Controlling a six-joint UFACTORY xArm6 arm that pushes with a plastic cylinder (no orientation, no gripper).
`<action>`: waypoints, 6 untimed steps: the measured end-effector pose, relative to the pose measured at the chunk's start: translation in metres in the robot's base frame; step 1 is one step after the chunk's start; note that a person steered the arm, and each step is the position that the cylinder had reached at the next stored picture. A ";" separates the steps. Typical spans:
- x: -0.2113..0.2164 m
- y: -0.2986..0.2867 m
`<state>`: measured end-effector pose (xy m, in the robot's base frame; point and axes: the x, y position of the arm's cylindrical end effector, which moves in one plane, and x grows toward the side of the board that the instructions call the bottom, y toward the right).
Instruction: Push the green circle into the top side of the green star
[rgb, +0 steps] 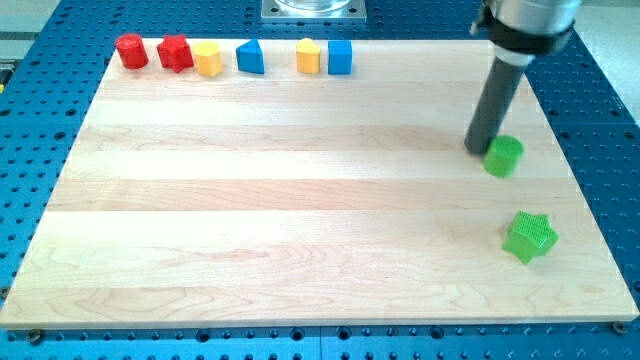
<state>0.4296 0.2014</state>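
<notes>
My tip (478, 148) touches the green circle (504, 156) at its ten o'clock, aimed straight down; no jaws exist.

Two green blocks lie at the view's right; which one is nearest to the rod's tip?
The green circle block: it sits right beside my tip, on its right. The green star block lies apart, lower in the view.
</notes>
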 end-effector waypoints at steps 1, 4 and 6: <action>0.001 -0.008; 0.054 0.017; 0.052 -0.041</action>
